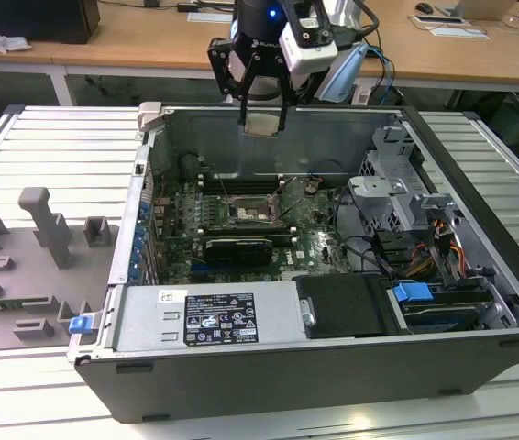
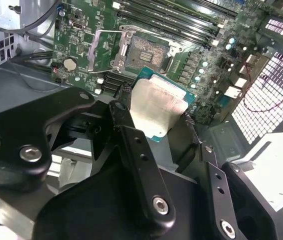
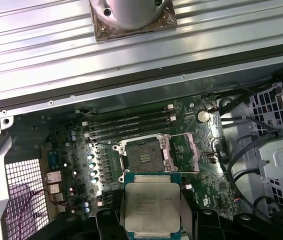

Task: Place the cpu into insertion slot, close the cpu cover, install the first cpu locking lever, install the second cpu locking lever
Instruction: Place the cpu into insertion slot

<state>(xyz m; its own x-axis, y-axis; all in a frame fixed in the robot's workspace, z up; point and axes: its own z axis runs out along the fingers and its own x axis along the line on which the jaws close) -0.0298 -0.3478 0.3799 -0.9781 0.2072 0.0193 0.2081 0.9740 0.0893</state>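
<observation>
Pinching the cpu (image 1: 261, 122) in our gripper (image 1: 262, 119), we are holding it above the open case (image 1: 351, 380), well apart from the bare insertion slot (image 1: 252, 213), the cpu's edge being cut off in the first wrist view.

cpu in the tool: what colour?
The cpu has a pale silver face with a teal-green edge; best in the first wrist view.

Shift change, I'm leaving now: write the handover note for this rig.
Pincer: shut on the chip, held up over the open computer case.
Socket: empty, with its cover swung open beside it.
Done: chip picked up.
Left: seating the chip, closing the cover, the two locking steps.
</observation>
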